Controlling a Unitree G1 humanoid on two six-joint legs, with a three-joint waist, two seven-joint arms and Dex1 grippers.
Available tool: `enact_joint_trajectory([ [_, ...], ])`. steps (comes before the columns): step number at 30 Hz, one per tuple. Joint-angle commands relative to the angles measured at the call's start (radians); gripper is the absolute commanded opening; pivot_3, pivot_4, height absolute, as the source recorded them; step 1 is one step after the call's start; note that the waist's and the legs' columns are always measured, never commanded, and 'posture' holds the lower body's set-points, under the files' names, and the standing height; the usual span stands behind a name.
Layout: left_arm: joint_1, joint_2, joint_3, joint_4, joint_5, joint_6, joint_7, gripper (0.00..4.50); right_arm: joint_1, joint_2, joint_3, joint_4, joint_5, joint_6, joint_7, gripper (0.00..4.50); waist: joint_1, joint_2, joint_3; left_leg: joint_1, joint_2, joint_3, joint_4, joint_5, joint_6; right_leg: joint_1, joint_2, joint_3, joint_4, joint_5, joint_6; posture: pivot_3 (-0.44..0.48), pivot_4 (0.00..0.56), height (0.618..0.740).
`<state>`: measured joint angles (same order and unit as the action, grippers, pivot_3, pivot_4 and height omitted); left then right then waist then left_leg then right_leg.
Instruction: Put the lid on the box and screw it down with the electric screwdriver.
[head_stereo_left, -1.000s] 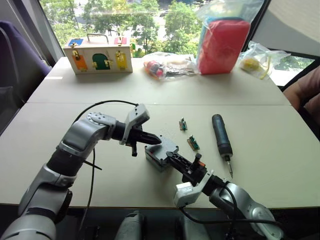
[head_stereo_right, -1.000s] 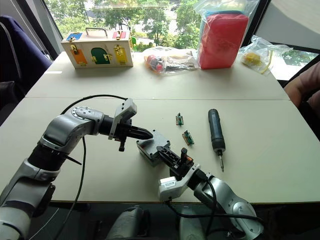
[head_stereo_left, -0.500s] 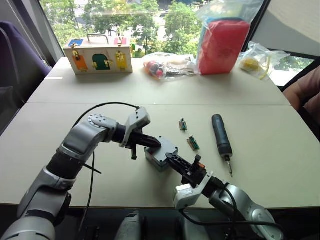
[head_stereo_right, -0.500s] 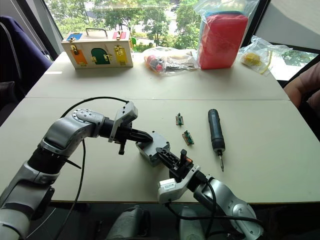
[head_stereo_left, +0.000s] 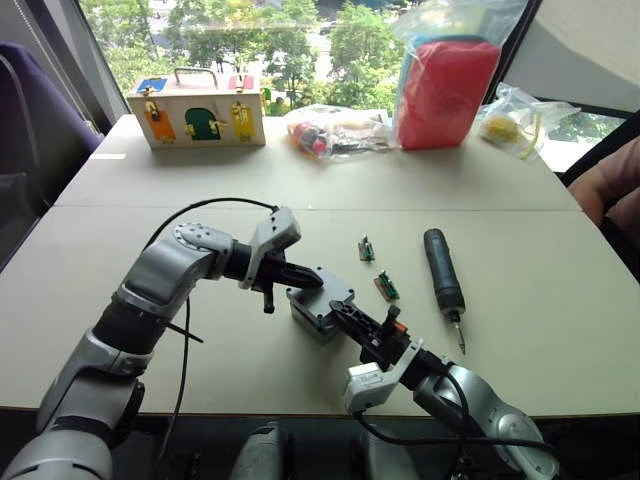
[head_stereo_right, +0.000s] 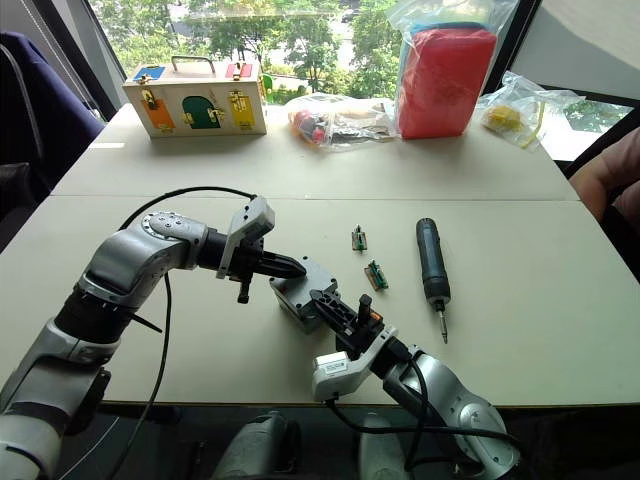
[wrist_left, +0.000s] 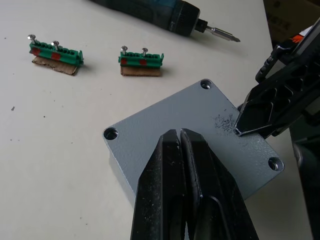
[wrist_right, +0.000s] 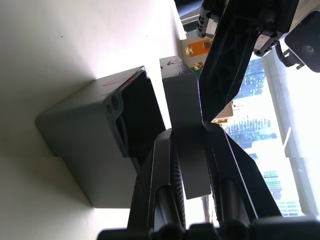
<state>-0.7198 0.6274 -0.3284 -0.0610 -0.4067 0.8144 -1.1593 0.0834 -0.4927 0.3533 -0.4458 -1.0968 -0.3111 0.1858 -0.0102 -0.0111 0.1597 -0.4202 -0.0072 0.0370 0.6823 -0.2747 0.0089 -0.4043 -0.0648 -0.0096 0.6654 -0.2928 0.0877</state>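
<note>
Two tools: you have both meeting at the box (head_stereo_left: 318, 303) near the middle of the desk (head_stereo_left: 560, 330).
Left tool: your left tool (wrist_left: 180, 137) is clenched, its black fingers pressed together with nothing between them, the tips resting on top of the lid (wrist_left: 190, 130).
Right tool: your right tool (wrist_right: 187, 131) is grasping the lid, one finger on each face of the plate at its edge, as the right wrist view shows.
Lid: grey square plate with corner screw holes, lying over the box; in the right wrist view it stands slightly apart from the box rim, with a dark gap into the open cavity.
Box: grey enclosure sitting on the desk between your two arms, a thin red mark along one upper edge.
Electric screwdriver: the electric screwdriver (head_stereo_left: 443, 274) lies flat on the desk to the right of the box, well apart from it, bit pointing toward you, untouched.
Green connector pieces: two green connector pieces (head_stereo_left: 378, 270) with small screws lie between the box and the screwdriver.
Far edge: a wooden box with coloured doors (head_stereo_left: 196, 108), a clear bag holding a red block (head_stereo_left: 444, 88) and two other clear bags of small items line the far edge of the desk.
</note>
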Motion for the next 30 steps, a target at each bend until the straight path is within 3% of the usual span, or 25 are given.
enact_joint_trajectory([
  [1, 0.006, 0.004, -0.022, -0.024, 0.027, -0.035, -0.009, 0.05, 0.013, -0.005, 0.002, -0.027, 0.001, -0.008, -0.003, 0.13, 0.001, 0.000, 0.000, 0.000, 0.000, 0.000, 0.000, 0.000, 0.000, 0.000, 0.000, 0.000, 0.000, 0.000, 0.000, 0.000, 0.150, 0.740],
  [9, 0.034, 0.019, -0.106, -0.015, 0.122, -0.112, -0.015, 0.05, 0.021, -0.010, 0.010, -0.009, 0.010, -0.007, 0.020, 0.13, 0.003, 0.000, -0.001, 0.010, 0.000, 0.000, -0.001, -0.003, 0.006, 0.010, 0.000, 0.000, -0.002, 0.000, 0.000, 0.000, 0.150, 0.740],
  [11, 0.042, 0.029, -0.131, -0.011, 0.153, -0.133, -0.019, 0.00, 0.026, -0.010, 0.005, -0.010, 0.023, -0.005, 0.025, 1.15, 0.003, -0.001, -0.002, 0.012, 0.000, 0.000, -0.001, -0.004, 0.007, 0.013, 0.000, 0.000, -0.002, -0.001, -0.001, 0.000, 0.150, 0.740],
  [19, 0.081, 0.020, -0.184, 0.052, 0.267, -0.228, 0.005, 0.00, 0.035, -0.012, -0.015, -0.020, 0.034, -0.001, 0.023, 4.09, 0.004, -0.005, -0.022, 0.017, 0.000, 0.000, -0.001, -0.006, 0.010, 0.018, 0.000, 0.001, -0.002, -0.002, -0.002, 0.000, 0.150, 0.740],
  [20, 0.090, 0.014, -0.192, 0.077, 0.285, -0.240, 0.016, 0.00, 0.041, -0.019, -0.026, -0.037, 0.043, -0.008, 0.019, 4.29, 0.004, -0.006, -0.022, 0.019, 0.000, 0.000, -0.002, -0.006, 0.011, 0.020, 0.000, 0.001, -0.003, -0.002, -0.002, 0.000, 0.150, 0.740],
  [23, 0.105, 0.002, -0.204, 0.126, 0.323, -0.269, 0.034, 0.00, 0.057, -0.034, -0.047, -0.071, 0.061, -0.020, 0.018, 4.29, 0.008, -0.006, -0.023, 0.035, 0.000, 0.000, -0.005, -0.009, 0.014, 0.035, 0.000, 0.000, -0.007, -0.005, -0.005, 0.000, 0.150, 0.740],
  [30, 0.151, -0.032, -0.210, 0.193, 0.358, -0.335, 0.048, 0.00, 0.079, -0.071, -0.090, -0.158, 0.171, -0.063, 0.043, 4.29, 0.020, -0.006, -0.035, 0.049, 0.000, 0.000, -0.016, -0.009, 0.014, 0.047, -0.003, 0.001, -0.016, -0.006, -0.006, 0.000, 0.150, 0.740],
])
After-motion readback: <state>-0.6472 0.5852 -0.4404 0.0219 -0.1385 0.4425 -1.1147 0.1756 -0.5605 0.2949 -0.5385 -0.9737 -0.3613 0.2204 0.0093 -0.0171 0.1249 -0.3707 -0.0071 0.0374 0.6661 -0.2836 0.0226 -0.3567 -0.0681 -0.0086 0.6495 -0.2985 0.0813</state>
